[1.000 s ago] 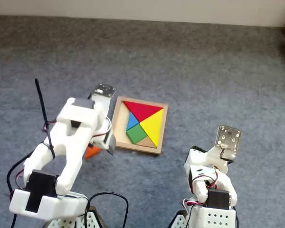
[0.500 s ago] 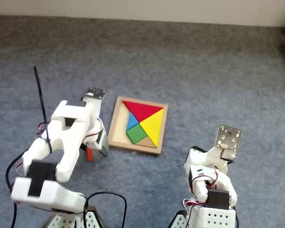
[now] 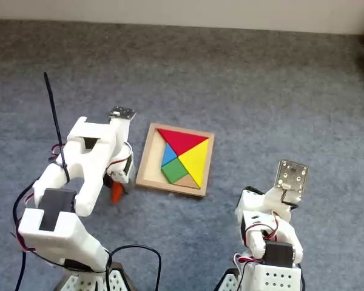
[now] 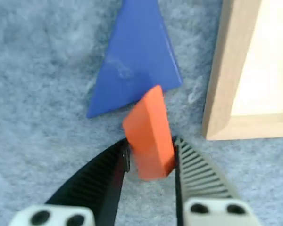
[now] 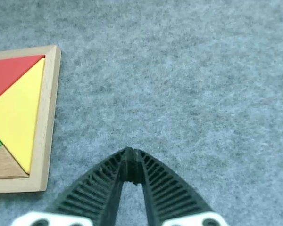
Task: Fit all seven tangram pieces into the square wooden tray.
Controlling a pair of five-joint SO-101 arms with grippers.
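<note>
Left gripper (image 4: pixel 151 148) clamps the orange piece (image 4: pixel 147 123) across its flat faces; it looks light, stiff and slick, so it may pivot.

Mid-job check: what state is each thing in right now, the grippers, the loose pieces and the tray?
Wooden tray: partly filled, one side strip bare.
Left gripper: shut on the orange piece.
Orange piece: held on edge, outside the tray.
Blue triangle: flat on the carpet, beside the tray.
Right gripper: shut, empty, over the carpet.
</note>
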